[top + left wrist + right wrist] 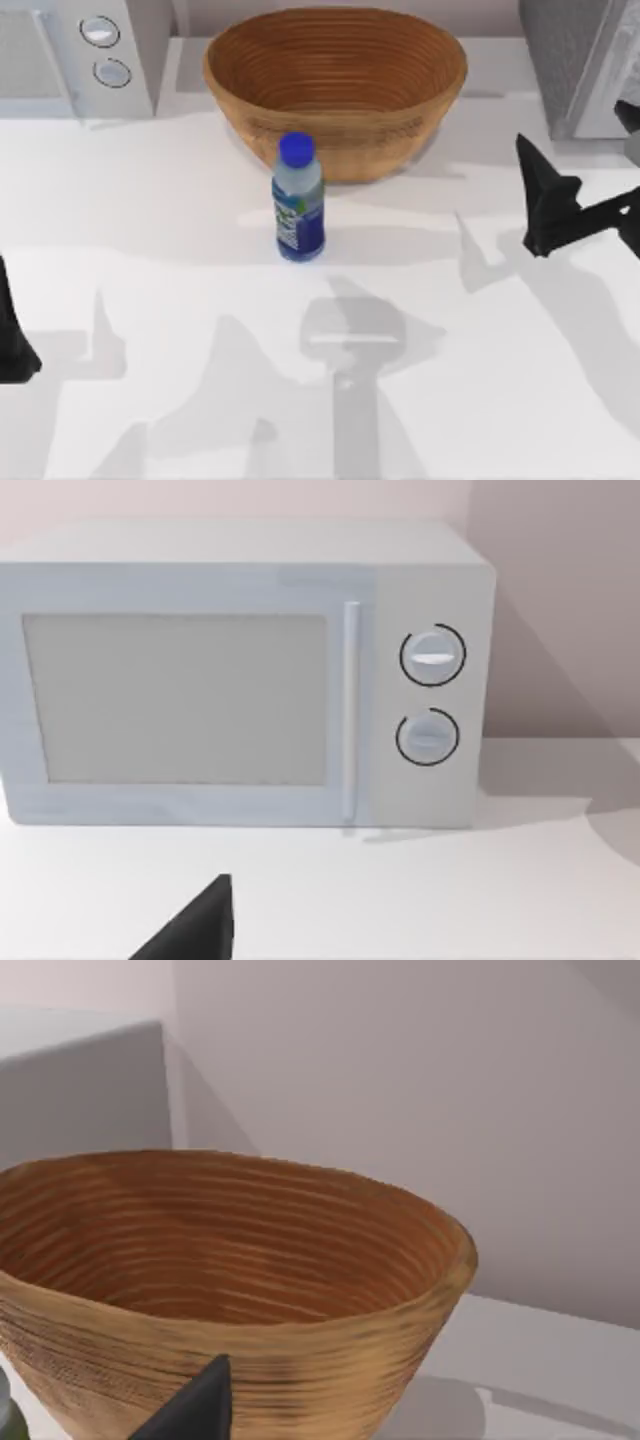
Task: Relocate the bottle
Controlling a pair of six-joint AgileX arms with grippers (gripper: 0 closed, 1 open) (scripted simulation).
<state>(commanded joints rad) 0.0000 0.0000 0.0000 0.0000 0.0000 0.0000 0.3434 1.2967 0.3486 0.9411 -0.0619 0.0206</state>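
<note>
Jaws' state cannot tell, both grippers; bottle [298, 198] upright before basket [335, 85].

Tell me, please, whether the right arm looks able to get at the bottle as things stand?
Probably yes. The bottle stands upright in front of the basket, and bare table lies between it and the right gripper at the table's right.

The white desk [150, 300] carries a woven basket [335, 90], the bottle [298, 200] upright just before it, and a microwave [85, 55].
</note>
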